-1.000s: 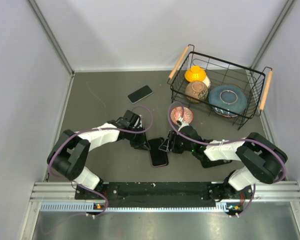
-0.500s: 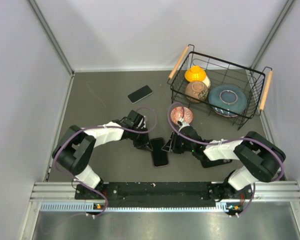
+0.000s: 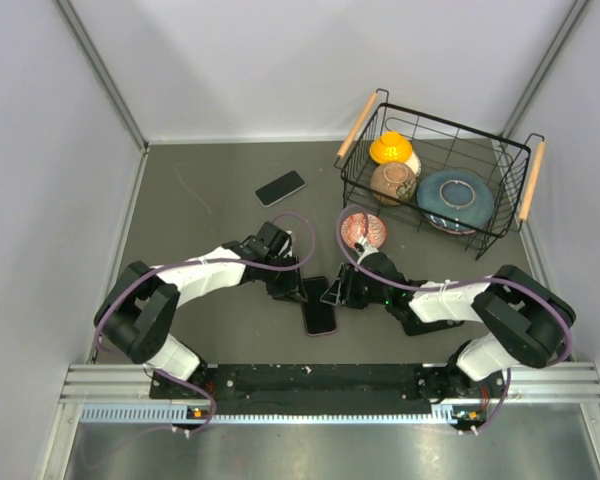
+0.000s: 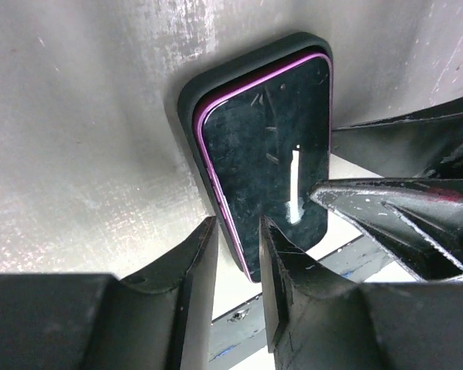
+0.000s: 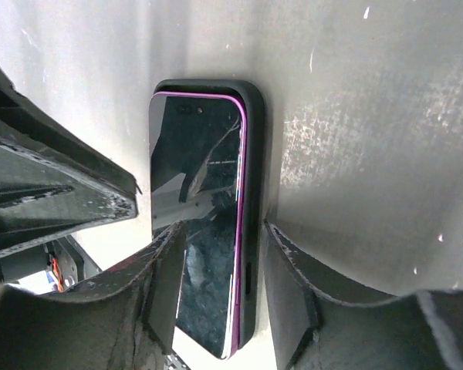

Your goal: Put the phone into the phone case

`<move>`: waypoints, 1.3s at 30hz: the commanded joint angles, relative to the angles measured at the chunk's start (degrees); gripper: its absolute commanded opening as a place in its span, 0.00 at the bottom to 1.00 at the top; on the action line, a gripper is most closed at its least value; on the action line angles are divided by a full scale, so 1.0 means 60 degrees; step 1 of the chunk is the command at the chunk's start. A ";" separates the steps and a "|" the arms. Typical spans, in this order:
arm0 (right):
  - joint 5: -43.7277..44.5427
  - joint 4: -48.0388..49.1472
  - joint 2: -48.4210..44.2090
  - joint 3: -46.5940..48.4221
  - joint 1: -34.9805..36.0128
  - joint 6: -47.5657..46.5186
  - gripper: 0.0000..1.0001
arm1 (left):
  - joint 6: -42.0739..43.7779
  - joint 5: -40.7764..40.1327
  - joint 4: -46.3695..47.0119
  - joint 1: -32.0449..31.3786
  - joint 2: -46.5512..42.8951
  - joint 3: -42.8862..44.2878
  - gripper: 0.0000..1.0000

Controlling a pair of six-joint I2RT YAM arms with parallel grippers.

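Purple-rimmed phone inside black phone case

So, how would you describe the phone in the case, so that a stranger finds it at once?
On the grey table, look near the front, between the left gripper and the right gripper. The phone there lies screen up in a dark phone case and has a purple edge. The second phone lies alone farther back, left of the wire basket.

Phone near end in plain view from above.
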 commanded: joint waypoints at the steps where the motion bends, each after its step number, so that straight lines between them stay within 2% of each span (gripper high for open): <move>1: 0.0049 -0.0886 -0.0431 -0.0210 0.0072 -0.0187 0.46 | 0.0028 -0.0453 -0.0152 -0.0027 -0.0616 0.0011 0.33; 6: -0.0067 -0.1062 -0.0622 -0.0298 0.0072 -0.0216 0.52 | -0.0017 -0.0220 0.0228 -0.0027 -0.0397 -0.0195 0.33; 9: -0.0097 -0.1034 -0.0622 -0.0429 0.0072 -0.0173 0.53 | 0.0027 -0.0161 0.0360 -0.0013 -0.0104 -0.0195 0.30; 13: -0.0345 -0.0639 -0.0477 -0.0546 0.0043 -0.0070 0.54 | 0.0071 -0.0073 0.0448 -0.0027 0.0409 -0.0151 0.26; 17: -0.0682 -0.0155 -0.0110 -0.0605 0.0131 0.0076 0.58 | 0.0101 -0.0131 0.0463 -0.0027 0.0644 -0.0267 0.21; 22: -0.1224 0.0649 0.0387 -0.0503 0.0131 0.0267 0.62 | -0.0045 0.0292 0.0711 -0.0027 0.0966 -0.0414 0.11; 28: -0.1767 0.2127 0.0242 -0.0955 0.0102 0.0779 0.64 | -0.0617 0.1478 0.1561 -0.0012 0.1098 -0.0780 0.10; 29: -0.1796 0.2841 0.0155 -0.1102 0.0087 0.0983 0.64 | -0.0675 0.1538 0.1736 0.0002 0.1084 -0.0868 0.11; 31: -0.1956 0.3272 0.0110 -0.1366 0.0029 0.1203 0.64 | -0.0778 0.1597 0.1825 -0.0012 0.0996 -0.1000 0.11; 34: -0.2045 0.3464 0.0023 -0.1426 -0.0016 0.1190 0.61 | -0.0778 0.1553 0.1840 0.0002 0.0908 -0.1117 0.13; 37: -0.1855 0.3215 -0.0066 -0.1440 -0.0060 0.1161 0.49 | -0.0778 0.1524 0.1854 0.0002 0.0791 -0.1249 0.16; 38: -0.1782 0.3157 -0.0109 -0.1484 -0.0074 0.1161 0.40 | -0.0793 0.1524 0.1884 -0.0012 0.0762 -0.1307 0.18; 39: -0.1665 0.3026 -0.0168 -0.1499 -0.0074 0.1161 0.36 | -0.0837 0.1524 0.1913 -0.0012 0.0674 -0.1366 0.20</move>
